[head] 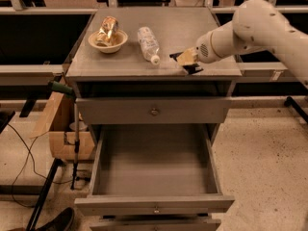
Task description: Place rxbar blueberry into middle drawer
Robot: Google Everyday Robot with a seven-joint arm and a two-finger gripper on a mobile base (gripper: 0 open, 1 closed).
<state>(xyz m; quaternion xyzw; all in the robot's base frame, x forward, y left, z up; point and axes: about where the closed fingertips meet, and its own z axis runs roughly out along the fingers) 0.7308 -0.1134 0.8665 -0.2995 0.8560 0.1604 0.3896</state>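
Jaws: shut; gripper (186, 62) sits low at the grey bench's (192, 28) front corner. Flat dark-navy snack bar held in the jaws; wide grey metal middle drawer (154, 205) is pulled out.

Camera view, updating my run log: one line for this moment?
gripper: over cabinet top, right front | middle drawer: open, empty | rxbar blueberry: in gripper

The pincer (185, 63) sits low over the right front of the cabinet's surface (115, 65), near a clear bottle (148, 44) lying on its side. Below, the middle drawer (120, 205) stands pulled out.
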